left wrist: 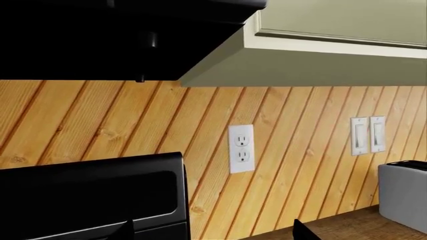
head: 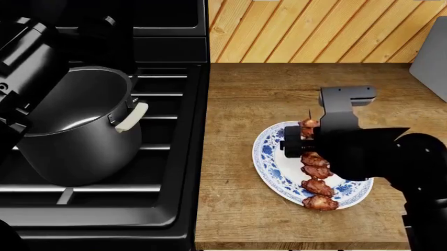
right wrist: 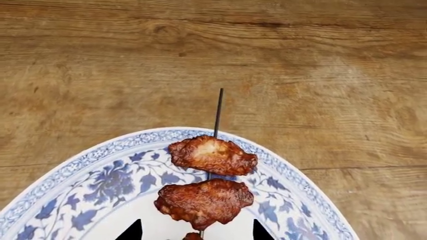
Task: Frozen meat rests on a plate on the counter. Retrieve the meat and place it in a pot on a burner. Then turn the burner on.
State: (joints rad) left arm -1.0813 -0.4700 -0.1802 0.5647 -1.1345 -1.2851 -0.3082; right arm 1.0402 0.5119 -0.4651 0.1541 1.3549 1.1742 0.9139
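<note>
The meat (head: 315,172), a skewer of reddish-brown chunks, lies on the plate (head: 269,157), which sits on the counter (head: 265,99) to the right of the stove (head: 167,157). The skewer runs near-to-far across the plate, its bare far tip reaching past the far rim. The right gripper (head: 302,146) hangs directly over the far half of the skewer; in the right wrist view its two dark fingertips (right wrist: 130,231) stand apart, one on each side of the skewer, with the second chunk between them and no contact visible, so the jaws are released. The pot (head: 77,130) stands on the near left part of the stove, open and dark inside, one cream handle (head: 131,116) facing right toward the counter. The left arm (head: 24,68) is raised over the pot's left side; its pincer is not visible in the head view, and the left wrist view shows its two dark fingertips wide apart at the bottom edge, before the wooden back wall (left wrist: 300,175), an outlet (left wrist: 241,148), two switches (left wrist: 368,135) and a grey appliance (left wrist: 403,195), so it is open.
</note>
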